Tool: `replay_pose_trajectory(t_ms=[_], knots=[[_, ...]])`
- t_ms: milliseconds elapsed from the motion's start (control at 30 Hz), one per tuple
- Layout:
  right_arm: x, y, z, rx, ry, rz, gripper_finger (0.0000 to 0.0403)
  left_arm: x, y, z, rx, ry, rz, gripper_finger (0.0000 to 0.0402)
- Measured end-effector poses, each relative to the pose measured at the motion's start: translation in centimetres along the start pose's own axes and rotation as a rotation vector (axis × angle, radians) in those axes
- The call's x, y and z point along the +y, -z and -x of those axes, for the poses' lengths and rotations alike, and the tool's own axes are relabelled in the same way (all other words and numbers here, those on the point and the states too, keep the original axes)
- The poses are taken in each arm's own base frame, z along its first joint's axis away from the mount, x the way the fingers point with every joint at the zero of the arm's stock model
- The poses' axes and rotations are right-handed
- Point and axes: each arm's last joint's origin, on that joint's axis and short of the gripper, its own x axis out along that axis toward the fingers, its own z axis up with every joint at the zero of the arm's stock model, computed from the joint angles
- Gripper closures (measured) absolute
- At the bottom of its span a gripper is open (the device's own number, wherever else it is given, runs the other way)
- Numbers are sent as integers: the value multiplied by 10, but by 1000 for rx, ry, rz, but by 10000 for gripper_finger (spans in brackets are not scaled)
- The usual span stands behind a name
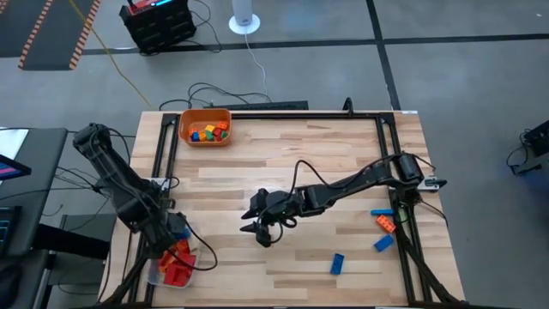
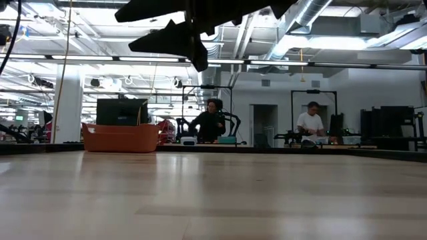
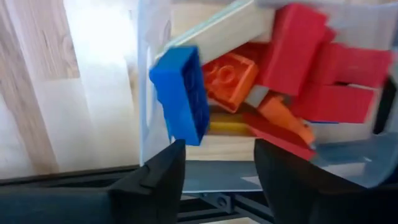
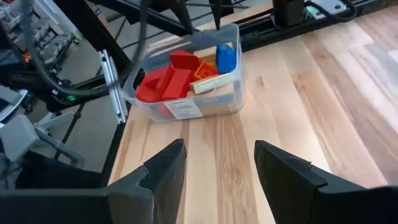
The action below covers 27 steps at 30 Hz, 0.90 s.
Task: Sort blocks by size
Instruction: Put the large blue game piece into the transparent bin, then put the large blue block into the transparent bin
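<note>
Left claw (image 3: 214, 168) open, empty; blue block (image 3: 182, 93) just ahead, tipped over clear tub (image 4: 186, 109) rim. Right claw (image 4: 217, 168) open, empty, well apart.

Small plastic toy bricks lie in three groups. Long red bricks (image 4: 163, 83) are heaped with an orange studded brick (image 3: 231, 73) in the clear plastic tub (image 4: 208, 99) at the table's front left corner; a long blue brick (image 3: 181, 93) stands tilted on end there, at the tub's wall. Short green, yellow, red and orange bricks (image 1: 208, 132) sit in the orange bin (image 1: 205, 140) at the back. Three blue bricks (image 1: 337, 263) and one orange brick (image 1: 385, 223) lie loose on the wood at front right.
</note>
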Motion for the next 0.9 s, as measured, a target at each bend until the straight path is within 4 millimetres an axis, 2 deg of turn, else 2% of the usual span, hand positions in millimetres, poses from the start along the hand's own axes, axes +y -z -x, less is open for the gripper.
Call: replay_pose_trajectory(t_ms=[100,200,333,433,633,800,900], knots=[[0,3,0,28,10,-6,182,-3,-3,11,-24,21,-24,202],[2,9,6,112,42,-45,182,-6,-8,19,-125,-7,-75,200],[12,17,22,240,119,-132,182,-7,-20,25,-376,-170,-188,203],[24,31,39,330,272,-197,182,-6,-27,29,-544,-312,-214,204],[31,60,90,654,622,-360,182,-5,-30,32,-633,-444,-266,204],[29,80,136,986,963,-241,182,-4,-31,33,-652,-506,-309,204],[22,86,150,1144,1041,-178,182,-4,-31,33,-653,-513,-318,204]])
